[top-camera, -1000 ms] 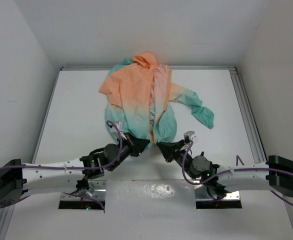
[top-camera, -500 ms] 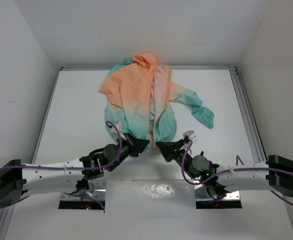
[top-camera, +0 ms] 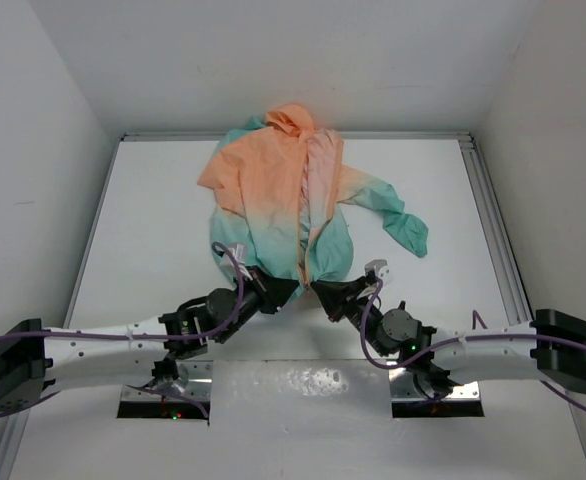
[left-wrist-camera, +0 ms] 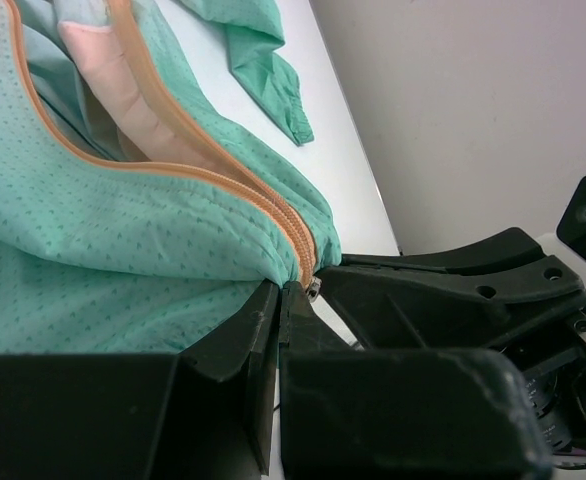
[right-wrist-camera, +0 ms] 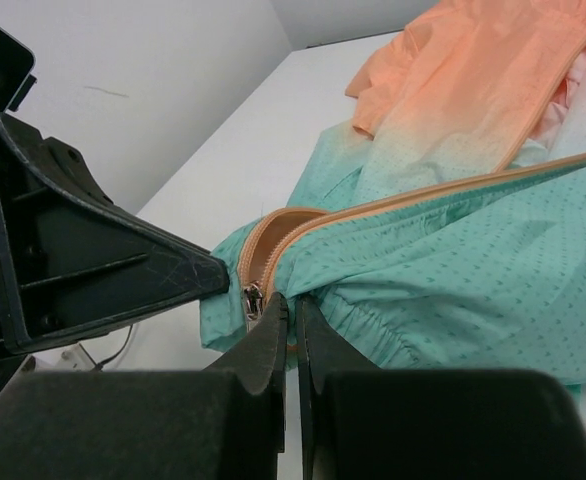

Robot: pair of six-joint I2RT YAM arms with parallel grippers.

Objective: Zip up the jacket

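**A:** Where does your jacket (top-camera: 283,200) lie?

**B:** On the white table (top-camera: 153,250), past the middle. The hood (top-camera: 291,118) is at twelve o'clock and the teal hem at six. The front gapes open, showing pale lining. One sleeve (top-camera: 398,220) trails toward four o'clock. The other is bunched under the body near nine, so you can't trace it.

**A:** And the zipper?

**B:** The orange zipper (left-wrist-camera: 223,180) runs down to the hem, its two tapes apart higher up. In the right wrist view the small metal slider (right-wrist-camera: 253,298) sits at the very bottom (half tucked behind the fabric fold, hard to read).

**A:** What are your grippers doing?

**B:** The two meet at the hem's six o'clock point, tips nearly touching each other. Your left gripper (top-camera: 291,290) has its fingers pressed together on the teal edge beside the zipper's end. Your right gripper (top-camera: 318,290) pinches the hem just by the slider. Its own fingers cover the pinch, so how much cloth it holds can't be made out.
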